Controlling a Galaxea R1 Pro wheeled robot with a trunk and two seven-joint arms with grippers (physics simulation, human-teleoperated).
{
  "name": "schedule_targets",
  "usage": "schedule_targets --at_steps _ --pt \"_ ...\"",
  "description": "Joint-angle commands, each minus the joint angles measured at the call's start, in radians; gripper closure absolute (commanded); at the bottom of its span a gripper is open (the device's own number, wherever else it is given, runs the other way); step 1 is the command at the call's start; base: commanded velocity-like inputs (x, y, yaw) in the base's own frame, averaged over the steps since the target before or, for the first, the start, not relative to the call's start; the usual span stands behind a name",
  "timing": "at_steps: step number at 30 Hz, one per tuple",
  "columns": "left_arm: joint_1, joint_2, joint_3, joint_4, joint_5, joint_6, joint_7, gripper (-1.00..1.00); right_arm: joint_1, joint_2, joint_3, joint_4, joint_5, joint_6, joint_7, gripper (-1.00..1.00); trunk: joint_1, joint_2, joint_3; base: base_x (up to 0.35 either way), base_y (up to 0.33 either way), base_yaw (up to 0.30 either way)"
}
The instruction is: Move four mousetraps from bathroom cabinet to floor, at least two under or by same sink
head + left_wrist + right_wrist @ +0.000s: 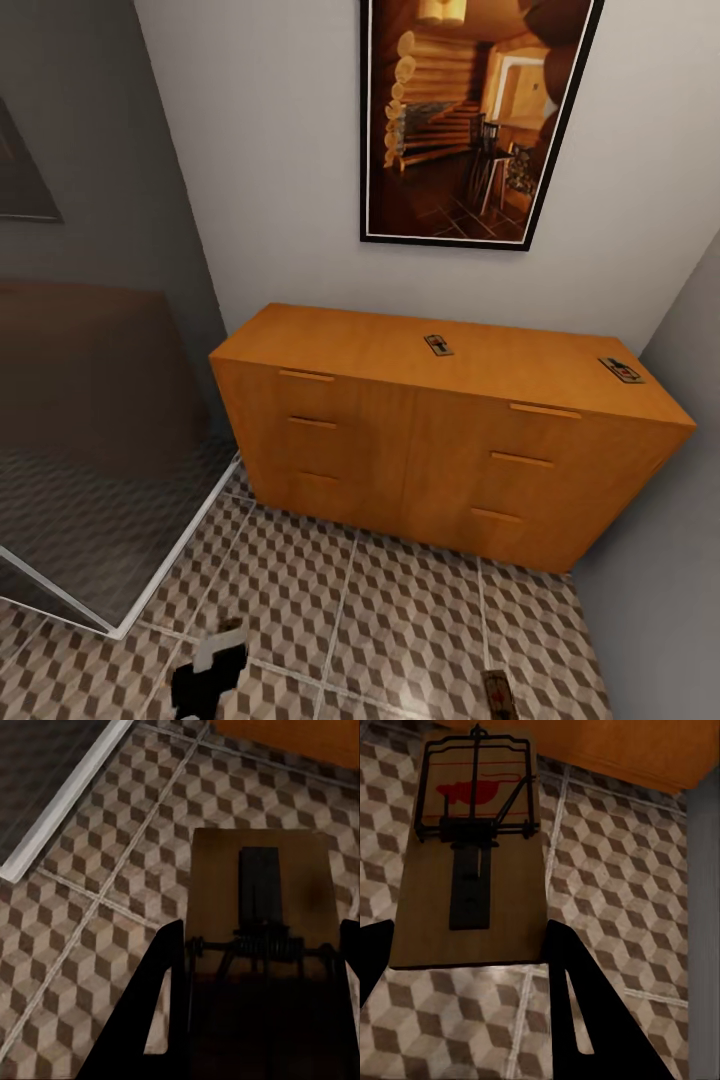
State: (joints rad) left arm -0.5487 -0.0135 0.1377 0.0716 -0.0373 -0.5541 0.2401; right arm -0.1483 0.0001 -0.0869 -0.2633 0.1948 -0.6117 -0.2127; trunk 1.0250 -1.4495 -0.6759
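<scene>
1. Wooden boards sit in both claws: your left claw (259, 967) is clenched on a mousetrap (259, 892), fingers flanking its sides, and your right claw (469, 945) grips a second trap (472, 847), red mark showing.
2. Two more traps lie on the orange cabinet's (440, 440) top, which serves as a worktop: one (438, 345) near the middle, the other (621, 370) at the 3 o'clock end, close to the edge.
3. In the head view, the left claw (215, 665) hangs low at 7 o'clock and the right-hand trap (497, 692) peeks in at 5 o'clock, both above the cube-patterned bathroom floor (400, 620).
4. I can't see a sink from here, so judge where you set these down. At least two must end up beside or under the same basin.
5. To place well, lower each trap flat until it is just above the tile, then release; a drop from height could make it bounce or flip.
6. Mind the edges: a glass panel with a white frame (170, 560) closes off 9 o'clock, a grey wall (660, 560) crowds 3 o'clock, and the cabinet blocks 12. Open room lies behind you, toward 6.
</scene>
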Motion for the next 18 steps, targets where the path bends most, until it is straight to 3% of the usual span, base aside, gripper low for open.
schedule_targets --at_steps 1,4,9,14,18 --pt "0.024 0.004 0.004 0.005 -0.010 -0.040 -0.005 1.00 -0.001 0.000 -0.007 -0.027 0.008 0.029 0.001 1.00 0.000 0.000 -0.001 0.000 0.000 0.000" --pt "0.124 0.015 0.003 0.007 -0.013 -0.214 -0.022 1.00 -0.001 -0.003 -0.007 -0.142 0.006 0.145 0.003 1.00 0.000 0.000 -0.001 0.000 0.000 0.000" --pt "0.219 0.021 0.003 0.008 -0.015 -0.399 -0.025 1.00 -0.001 -0.012 -0.006 -0.203 0.001 0.167 0.033 1.00 0.000 0.000 -0.001 0.000 0.000 0.000" --pt "0.243 0.025 0.003 0.008 -0.015 -0.448 -0.025 1.00 -0.001 -0.034 -0.011 -0.197 -0.002 0.133 0.157 1.00 0.000 0.000 -0.001 0.000 0.000 0.000" --pt "0.249 0.025 0.003 0.007 -0.014 -0.451 -0.021 1.00 -0.001 -0.045 -0.014 -0.191 -0.003 0.113 0.190 1.00 0.000 0.000 -0.001 0.000 0.000 0.000"
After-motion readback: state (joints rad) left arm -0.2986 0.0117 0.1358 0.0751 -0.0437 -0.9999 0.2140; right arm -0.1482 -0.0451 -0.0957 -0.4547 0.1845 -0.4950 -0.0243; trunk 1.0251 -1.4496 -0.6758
